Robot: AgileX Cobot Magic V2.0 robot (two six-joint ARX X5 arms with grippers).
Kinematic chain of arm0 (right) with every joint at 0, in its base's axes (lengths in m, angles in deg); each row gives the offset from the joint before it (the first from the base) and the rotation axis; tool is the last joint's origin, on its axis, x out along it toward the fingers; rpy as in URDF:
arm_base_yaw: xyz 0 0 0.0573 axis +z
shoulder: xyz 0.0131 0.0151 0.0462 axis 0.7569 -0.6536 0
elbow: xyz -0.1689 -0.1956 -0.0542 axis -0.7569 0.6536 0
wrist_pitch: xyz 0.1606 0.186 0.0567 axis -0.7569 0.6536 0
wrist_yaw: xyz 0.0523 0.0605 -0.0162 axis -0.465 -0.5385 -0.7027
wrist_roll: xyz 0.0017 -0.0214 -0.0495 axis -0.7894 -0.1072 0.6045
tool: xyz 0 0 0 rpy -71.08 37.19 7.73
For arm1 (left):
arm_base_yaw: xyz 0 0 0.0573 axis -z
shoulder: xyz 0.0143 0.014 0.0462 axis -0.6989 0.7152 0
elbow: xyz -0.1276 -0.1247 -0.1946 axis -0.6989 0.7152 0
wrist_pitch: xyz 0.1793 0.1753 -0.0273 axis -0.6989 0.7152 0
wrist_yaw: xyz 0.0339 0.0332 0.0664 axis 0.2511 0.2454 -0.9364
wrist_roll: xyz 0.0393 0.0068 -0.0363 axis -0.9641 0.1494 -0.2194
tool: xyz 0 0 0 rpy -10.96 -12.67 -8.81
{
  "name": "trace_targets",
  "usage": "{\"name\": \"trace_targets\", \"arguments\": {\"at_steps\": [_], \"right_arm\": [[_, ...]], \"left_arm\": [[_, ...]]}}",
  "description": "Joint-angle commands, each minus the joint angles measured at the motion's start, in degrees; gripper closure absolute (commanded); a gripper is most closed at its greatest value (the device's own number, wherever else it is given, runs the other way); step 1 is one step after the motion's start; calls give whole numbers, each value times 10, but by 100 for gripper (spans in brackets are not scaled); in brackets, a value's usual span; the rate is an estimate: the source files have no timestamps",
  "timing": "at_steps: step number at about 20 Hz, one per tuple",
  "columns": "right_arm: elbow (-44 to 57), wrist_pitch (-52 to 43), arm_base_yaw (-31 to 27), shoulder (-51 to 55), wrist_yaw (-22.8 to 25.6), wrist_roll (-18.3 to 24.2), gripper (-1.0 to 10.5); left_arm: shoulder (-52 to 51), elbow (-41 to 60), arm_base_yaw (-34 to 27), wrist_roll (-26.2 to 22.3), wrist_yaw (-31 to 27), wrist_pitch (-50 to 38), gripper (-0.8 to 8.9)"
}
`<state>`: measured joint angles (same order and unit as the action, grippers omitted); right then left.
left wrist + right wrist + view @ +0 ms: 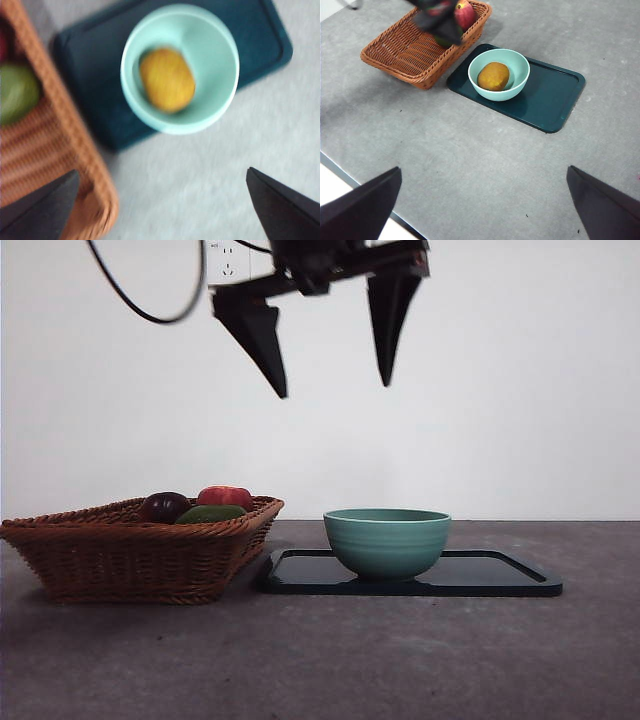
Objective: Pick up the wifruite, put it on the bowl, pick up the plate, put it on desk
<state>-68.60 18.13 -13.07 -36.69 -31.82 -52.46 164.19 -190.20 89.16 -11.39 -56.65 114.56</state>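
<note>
The brownish-orange wifruite [167,79] lies inside the mint-green bowl [215,50], also in the right wrist view [493,76]. In the front view the bowl [387,540] hides it. The bowl stands on a dark rectangular plate [480,575] [550,100] on the grey desk [350,660]. My left gripper [333,389] hangs open and empty high above the bowl, apart from it, jaws wide in its own view [162,171]. My right gripper [484,169] is open and empty, high above the desk's front.
A brown wicker basket [130,550] [405,55] stands left of the plate, nearly touching it. It holds a dark purple fruit [165,506], a red fruit [226,496] and a green fruit [210,513]. The desk's edge [350,180] shows under the right gripper.
</note>
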Motion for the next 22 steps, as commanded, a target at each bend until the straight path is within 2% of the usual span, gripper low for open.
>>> {"name": "trace_targets", "arguments": {"at_steps": [1,10,19,22], "right_arm": [[-6,-5,5,-1,0,-8,386],[-6,-5,5,-1,0,-10,386],[-6,-5,5,-1,0,-10,386],[-6,-5,5,-1,0,-10,386]], "left_arm": [[56,-55,-2,-9,27,-1,202],[141,-87,-3,-17,30,-80,203],[196,-87,-4,-25,30,-98,203],[206,-87,-5,-33,29,-114,230]]}}
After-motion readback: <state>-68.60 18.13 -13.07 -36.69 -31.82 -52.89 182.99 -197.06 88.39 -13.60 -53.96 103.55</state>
